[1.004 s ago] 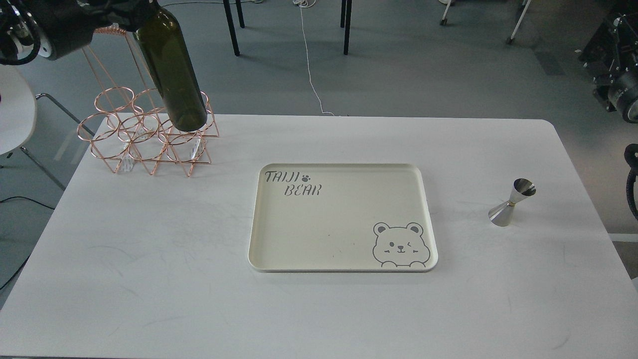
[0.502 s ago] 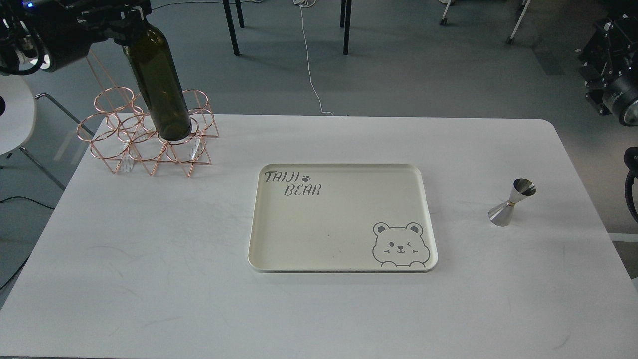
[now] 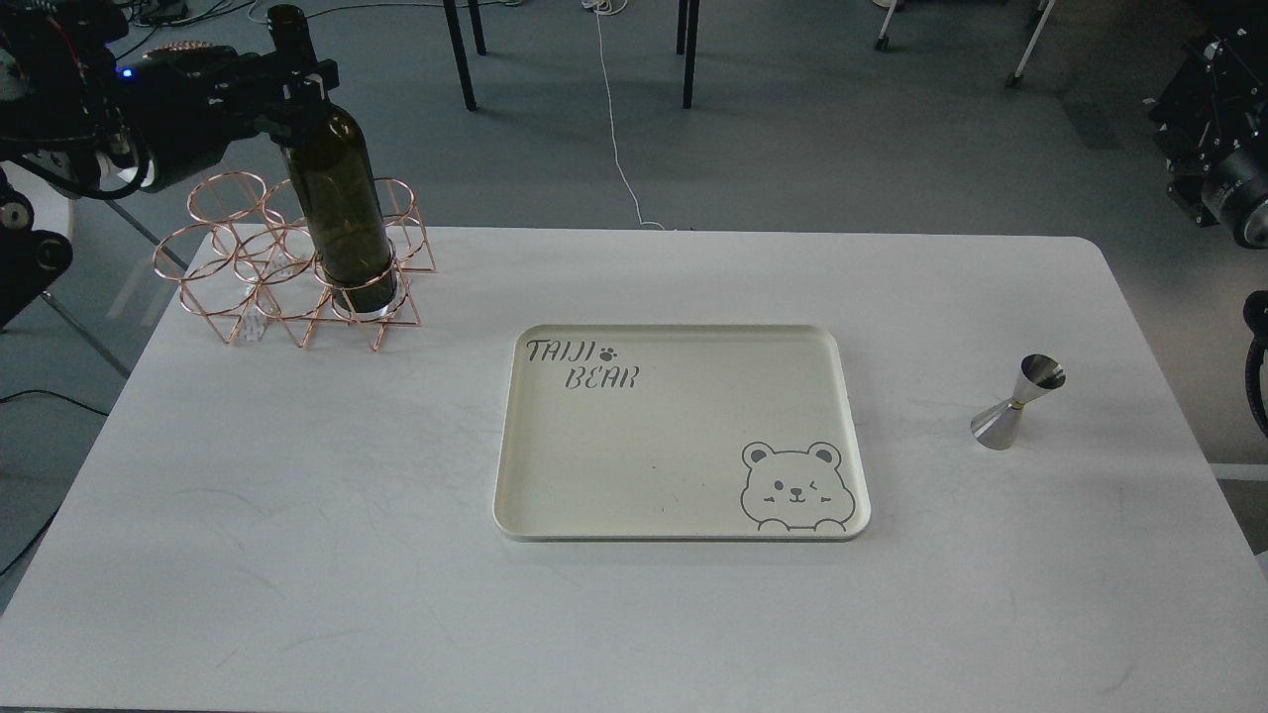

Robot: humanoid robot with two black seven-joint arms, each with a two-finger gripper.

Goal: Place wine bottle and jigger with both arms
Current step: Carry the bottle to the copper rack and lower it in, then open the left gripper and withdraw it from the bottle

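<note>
The wine bottle (image 3: 337, 203), dark olive-green, is being lowered upright with its base inside the front right ring of a copper wire rack (image 3: 287, 262) at the table's back left. My left gripper (image 3: 297, 84) comes in from the left and is shut on the bottle's neck just above the shoulder. The jigger (image 3: 1018, 401), small and silver, stands tilted-looking on the table at the right, apart from everything. Of my right arm only black parts (image 3: 1223, 149) show at the right edge; its gripper is among them.
A cream tray (image 3: 684, 436) with a bear drawing and "TAIJI BEAR" lettering lies in the middle of the white table (image 3: 297, 515). Chair legs and a white cable are on the floor beyond the table's far edge.
The left arm has brought the bottle from a tilted hold above the rack down into the front right ring, now upright. The jigger and tray have not moved.
</note>
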